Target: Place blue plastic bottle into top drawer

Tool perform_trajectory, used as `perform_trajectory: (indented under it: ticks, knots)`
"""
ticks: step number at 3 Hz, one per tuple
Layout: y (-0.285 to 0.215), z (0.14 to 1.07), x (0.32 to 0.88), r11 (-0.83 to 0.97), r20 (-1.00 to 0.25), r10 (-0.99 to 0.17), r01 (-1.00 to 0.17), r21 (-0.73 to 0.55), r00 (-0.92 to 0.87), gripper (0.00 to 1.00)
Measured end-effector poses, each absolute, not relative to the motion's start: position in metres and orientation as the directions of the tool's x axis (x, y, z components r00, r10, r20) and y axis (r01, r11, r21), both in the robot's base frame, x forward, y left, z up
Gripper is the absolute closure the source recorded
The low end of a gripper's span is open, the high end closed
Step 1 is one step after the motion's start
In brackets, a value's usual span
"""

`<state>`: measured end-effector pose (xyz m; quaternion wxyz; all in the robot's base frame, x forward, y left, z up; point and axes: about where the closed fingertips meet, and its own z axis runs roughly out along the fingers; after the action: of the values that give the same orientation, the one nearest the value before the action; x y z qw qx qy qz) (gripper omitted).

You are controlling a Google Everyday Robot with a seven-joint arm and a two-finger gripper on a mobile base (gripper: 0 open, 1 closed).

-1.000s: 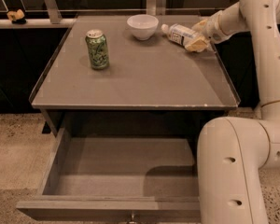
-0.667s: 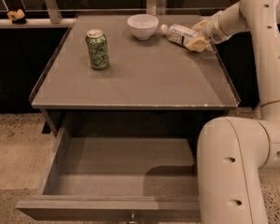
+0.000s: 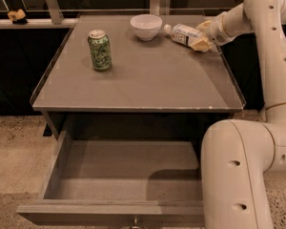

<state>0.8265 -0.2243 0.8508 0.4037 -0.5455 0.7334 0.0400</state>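
Grasp step, judging by the layout: tool (image 3: 203, 35) needs a firm hold across the body of the blue plastic bottle (image 3: 183, 33), not just the end, since a round bottle lying flat may roll or slip if pinched off-centre. Lift straight up first so the white bowl (image 3: 146, 26) isn't knocked. Then carry it near and down past the front lip of the tabletop (image 3: 148, 82) into the top drawer (image 3: 109, 213), which stands pulled open on the near side. Bottle lies on its side at far right of the tabletop, cap pointing left, just beside the bowl and well apart from the green soda can (image 3: 99, 50). Tool is at the bottle's right end, at its base; it is clenched on the bottle.
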Motion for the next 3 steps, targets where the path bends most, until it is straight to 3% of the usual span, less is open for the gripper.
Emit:
perform_trajectory:
  ticks: [2,3]
  knots:
    - [-0.243,0.862,0.803,0.375,-0.691,-0.723,-0.839,-0.395,0.002,1.0]
    - [-0.301,0.929,0.768,0.449,-0.708,-0.703,-0.736,-0.506,0.057,1.0]
